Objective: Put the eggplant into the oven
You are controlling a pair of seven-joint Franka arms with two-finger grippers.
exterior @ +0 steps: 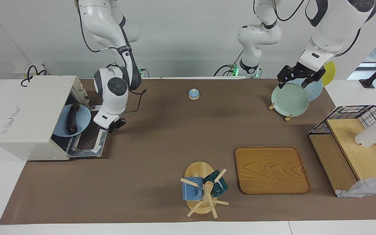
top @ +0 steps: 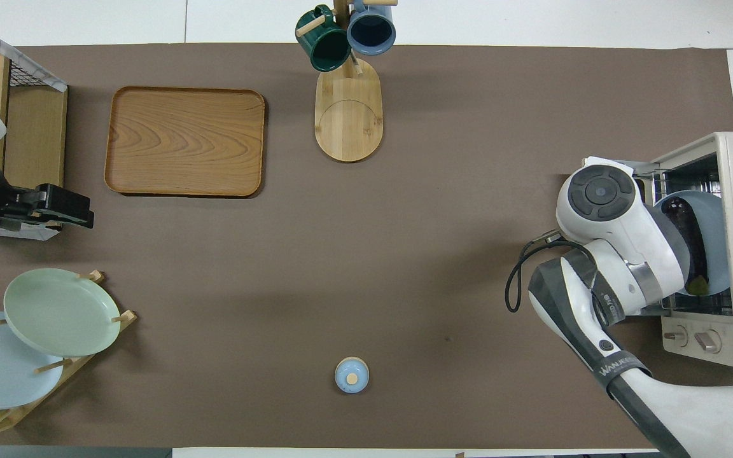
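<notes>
At nine o'clock in the facing view, the eggplant [exterior: 72,118] is seen lying on a blue plate [exterior: 83,118] inside the oven [exterior: 31,120], whose door [exterior: 88,143] is dropped open. Right gripper [exterior: 115,125], fingertips together and holding nothing, is by the door's free edge. Left gripper [exterior: 299,75], fingers apart, waits over the plate rack [exterior: 289,99] at two o'clock. Risk judged: the plate's rim appears to overhang the rack; closing the door could strike it and tip the eggplant out.
</notes>
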